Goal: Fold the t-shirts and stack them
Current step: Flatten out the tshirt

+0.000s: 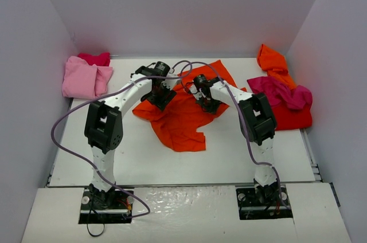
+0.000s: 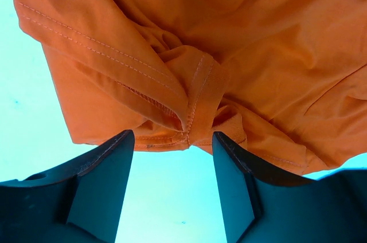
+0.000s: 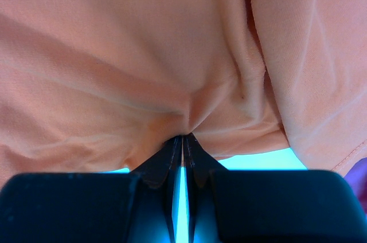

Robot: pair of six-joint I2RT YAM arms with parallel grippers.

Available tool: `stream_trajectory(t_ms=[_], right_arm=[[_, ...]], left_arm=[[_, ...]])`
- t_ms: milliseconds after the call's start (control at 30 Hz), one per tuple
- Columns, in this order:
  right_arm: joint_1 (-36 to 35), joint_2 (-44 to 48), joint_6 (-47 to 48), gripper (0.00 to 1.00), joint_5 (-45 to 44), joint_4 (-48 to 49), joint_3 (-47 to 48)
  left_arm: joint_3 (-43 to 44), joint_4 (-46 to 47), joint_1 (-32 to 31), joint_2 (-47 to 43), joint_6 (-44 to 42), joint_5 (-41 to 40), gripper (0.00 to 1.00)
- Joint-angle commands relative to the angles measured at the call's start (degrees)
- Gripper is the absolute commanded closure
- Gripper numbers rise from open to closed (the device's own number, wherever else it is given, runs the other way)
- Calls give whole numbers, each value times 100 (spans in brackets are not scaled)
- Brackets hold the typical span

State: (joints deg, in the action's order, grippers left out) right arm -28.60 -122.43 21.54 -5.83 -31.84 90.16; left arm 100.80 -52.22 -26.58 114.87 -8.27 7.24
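With my right gripper pinched shut on the crumpled orange t-shirt mid-table toward the far edge, and my left gripper part open and empty beside it, I fear a one-sided pull will bunch it.

— Top view: where does it stand?
— High behind the two arm bases, facing down and forward, far enough to take in the whole table.
— And the wrist views?
— Each looks out along its own gripper, the left gripper and the right gripper, very close to the cloth. All three views share the orange t-shirt at mid-table.
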Motion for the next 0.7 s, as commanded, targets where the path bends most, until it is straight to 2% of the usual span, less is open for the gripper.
stream_trajectory(t_ms=[0,333,667], right_arm=[[-32,88,34,96,-68,-85,-113],[-32,62,43,96,-102,-68,-139],[-32,29,46,96,-129,-62,-148]], left_arm=[[309,-97,83,-69,71,52,47],[578,-348,385,191,114,660,47],[646,-403,531,343,142,799,47]])
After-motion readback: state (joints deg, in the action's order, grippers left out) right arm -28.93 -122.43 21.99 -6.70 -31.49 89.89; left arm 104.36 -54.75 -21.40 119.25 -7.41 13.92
